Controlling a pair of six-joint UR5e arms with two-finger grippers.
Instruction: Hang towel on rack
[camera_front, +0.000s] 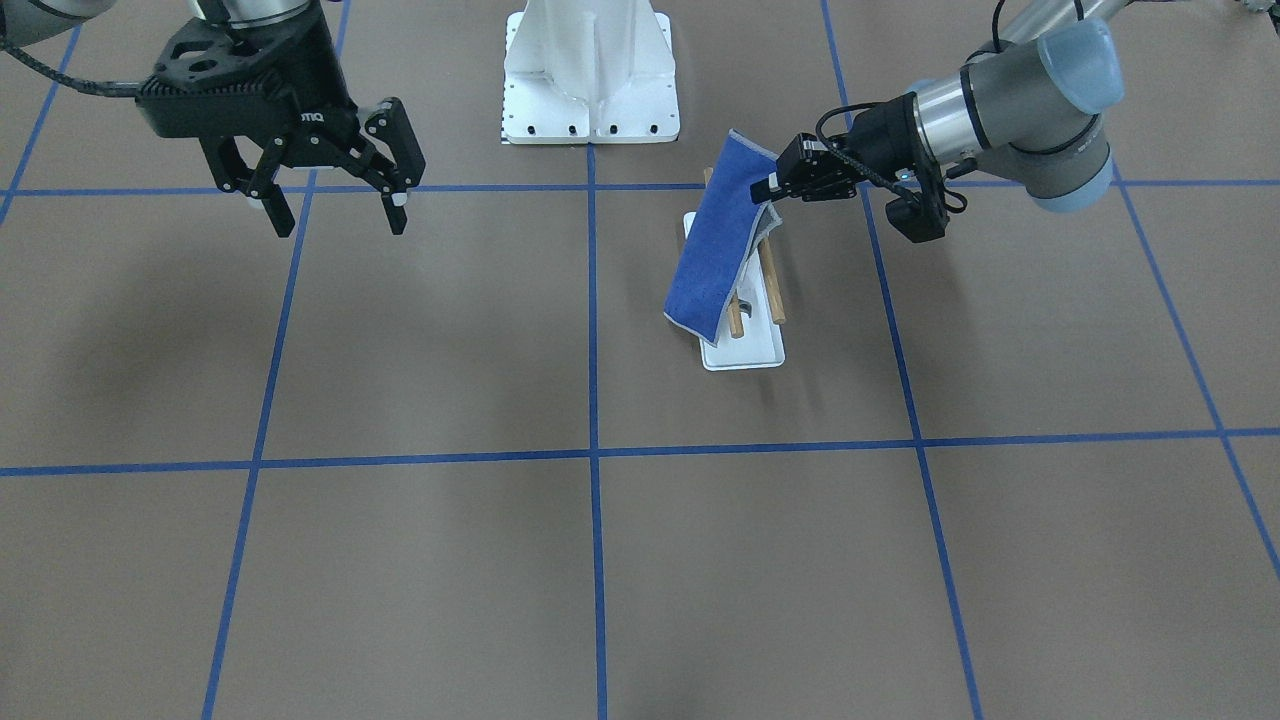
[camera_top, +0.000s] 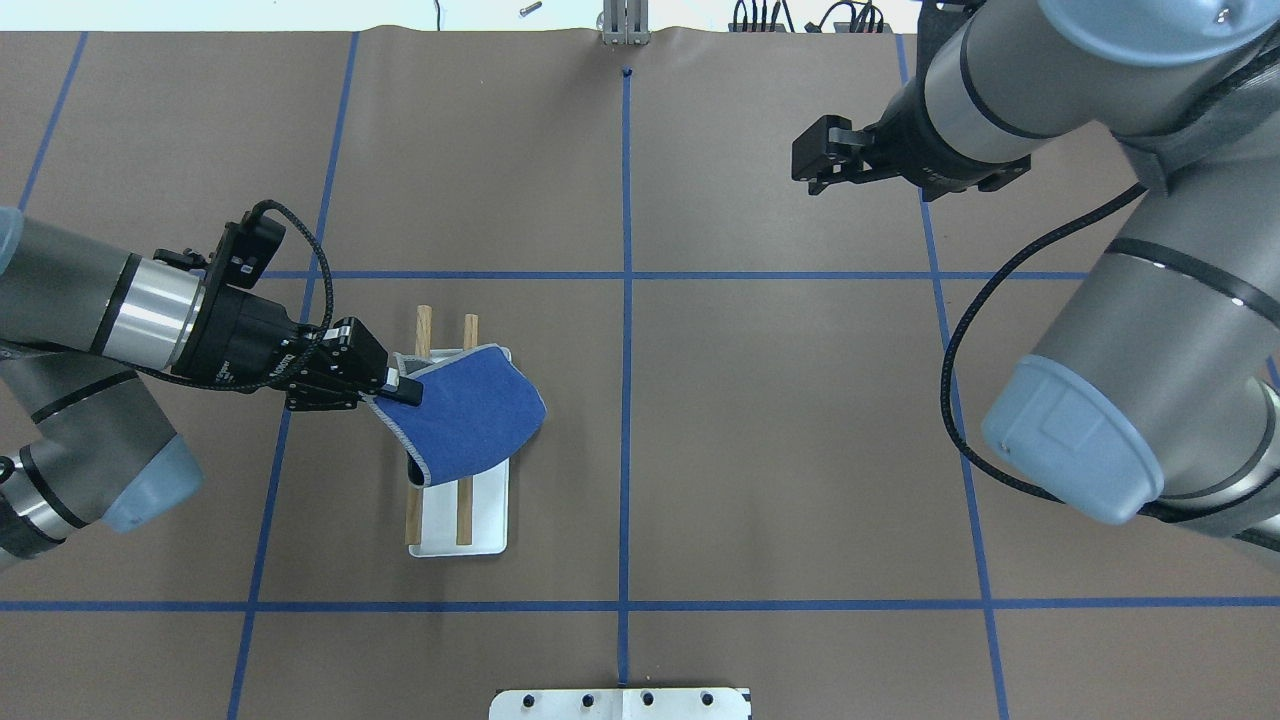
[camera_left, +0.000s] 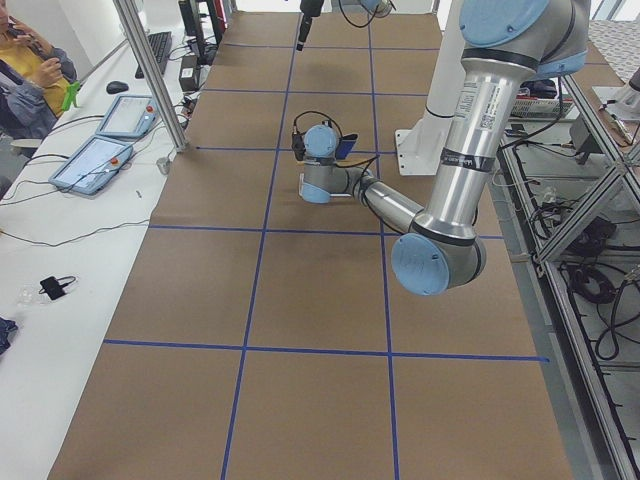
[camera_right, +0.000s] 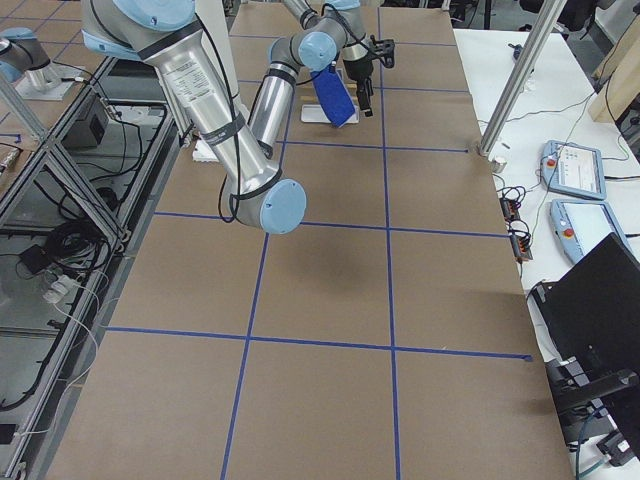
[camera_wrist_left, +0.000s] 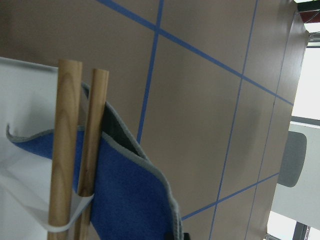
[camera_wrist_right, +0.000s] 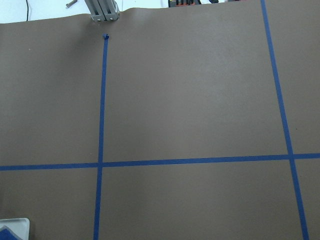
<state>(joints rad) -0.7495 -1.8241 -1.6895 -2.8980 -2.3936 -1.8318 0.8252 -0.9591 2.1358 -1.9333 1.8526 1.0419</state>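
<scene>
The royal-blue towel (camera_front: 712, 250) with a grey border lies across the rack (camera_front: 772, 290), two brown dowels over a white base plate (camera_front: 748, 352). My left gripper (camera_front: 772, 187) is shut on the towel's edge and holds it up beside the dowels. From overhead, the towel (camera_top: 470, 408) covers the rack's (camera_top: 464, 512) middle and arches from the left gripper (camera_top: 405, 391) over to the far side. The left wrist view shows the dowels (camera_wrist_left: 67, 125) close up with the towel (camera_wrist_left: 125, 200) behind them. My right gripper (camera_front: 340, 215) is open and empty, high and far from the rack.
A large white bolted pedestal (camera_front: 590, 80) stands at the robot's side of the table, behind the rack. Blue tape lines grid the brown table top. The right arm (camera_top: 1000, 90) hovers over the far right part of the table.
</scene>
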